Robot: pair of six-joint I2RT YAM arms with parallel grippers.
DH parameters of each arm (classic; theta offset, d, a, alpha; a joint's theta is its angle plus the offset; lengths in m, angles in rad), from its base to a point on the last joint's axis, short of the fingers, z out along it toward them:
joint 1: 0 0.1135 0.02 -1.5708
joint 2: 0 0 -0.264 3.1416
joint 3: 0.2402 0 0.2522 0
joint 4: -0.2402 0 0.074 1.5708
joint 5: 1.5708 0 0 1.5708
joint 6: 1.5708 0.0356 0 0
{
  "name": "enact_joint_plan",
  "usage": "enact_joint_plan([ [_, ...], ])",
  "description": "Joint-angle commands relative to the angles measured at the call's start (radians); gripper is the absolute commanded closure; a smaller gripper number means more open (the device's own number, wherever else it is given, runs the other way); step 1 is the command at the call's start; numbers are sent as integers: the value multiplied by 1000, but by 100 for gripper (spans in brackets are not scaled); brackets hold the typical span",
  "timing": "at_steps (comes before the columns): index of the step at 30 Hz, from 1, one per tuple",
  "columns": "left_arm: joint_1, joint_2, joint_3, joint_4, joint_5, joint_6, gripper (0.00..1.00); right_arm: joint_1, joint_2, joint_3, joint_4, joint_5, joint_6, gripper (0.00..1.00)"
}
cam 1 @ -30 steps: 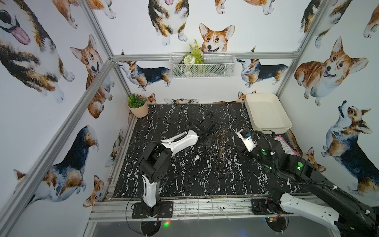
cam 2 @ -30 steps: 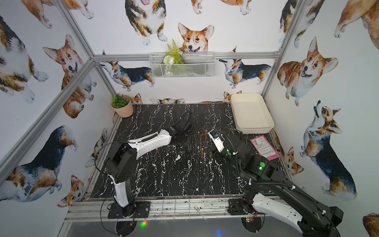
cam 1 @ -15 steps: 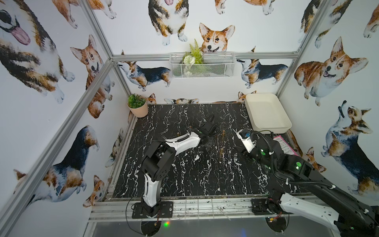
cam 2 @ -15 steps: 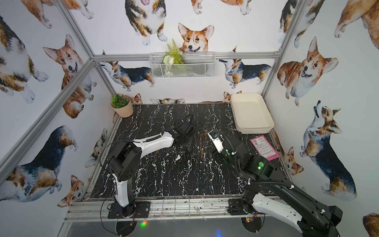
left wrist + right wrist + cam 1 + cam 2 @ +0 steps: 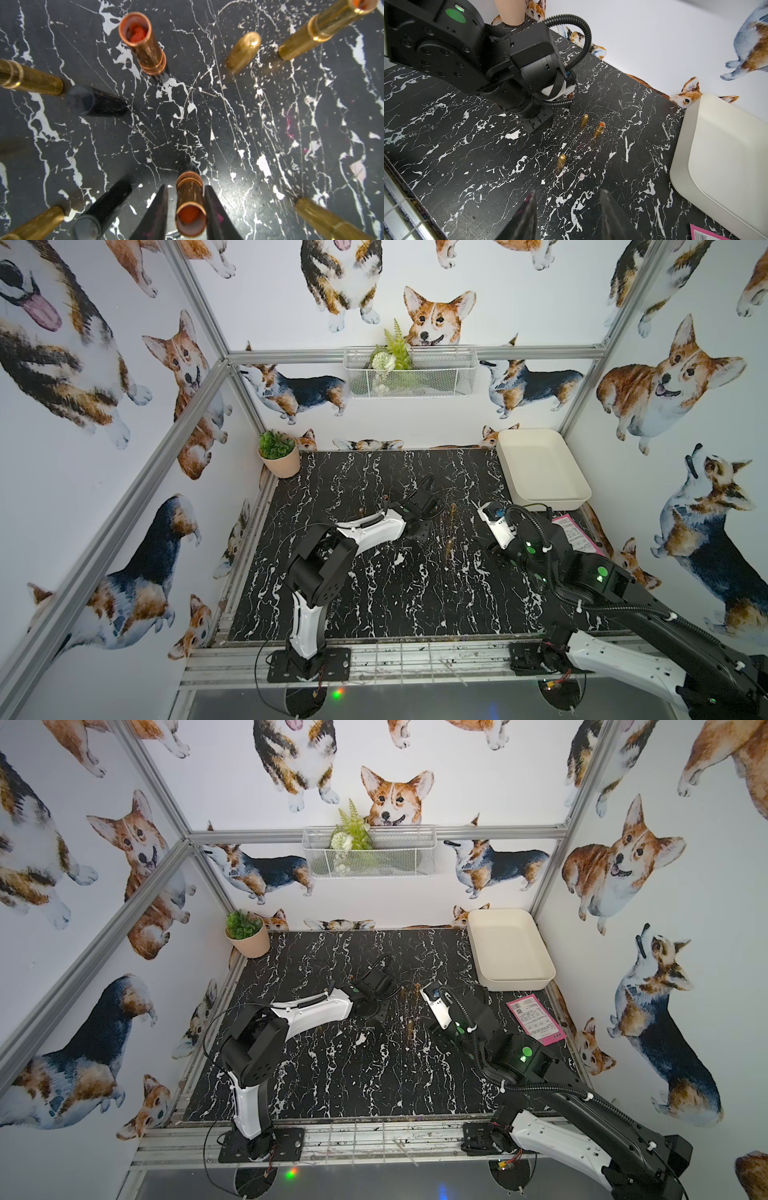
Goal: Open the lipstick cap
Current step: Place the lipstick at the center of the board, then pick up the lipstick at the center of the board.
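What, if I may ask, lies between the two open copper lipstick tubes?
Only bare marble tabletop separates the farther tube from the tube inside the left gripper, per the left wrist view.

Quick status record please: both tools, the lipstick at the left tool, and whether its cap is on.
left tool: open, jaws either side of copper lipstick, narrow gaps
copper lipstick: upright on table, cap off, red stick visible
right tool: open, empty, above table
nearby: second uncapped copper lipstick, upright
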Motion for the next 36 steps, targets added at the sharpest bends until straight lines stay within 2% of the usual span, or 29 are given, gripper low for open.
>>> enact_joint_plan([
  [1, 1, -1, 8, -10, -6, -11, 62, 1, 3, -2, 10, 14, 4, 49],
  [7, 1, -26, 39, -43, -3, -5, 52, 1, -6, 0, 4, 17, 6, 49],
  [13, 3, -129, 82, -158, 2, -10, 47, 1, -15, 1, 2, 10, 32, 49],
  [19, 3, -215, 165, -318, 119, -12, 46, 1, -7, -4, 40, 0, 64, 49],
  [23, 3, -197, 270, -405, 253, -3, 44, -24, -14, -17, 64, -14, 80, 49],
  [26, -1, -155, 359, -459, 330, -9, 43, -87, -18, -22, 62, -74, 123, 49],
  [36, -87, -17, 504, -548, 337, 9, 38, -250, -95, -65, 9, -26, 269, 49],
])
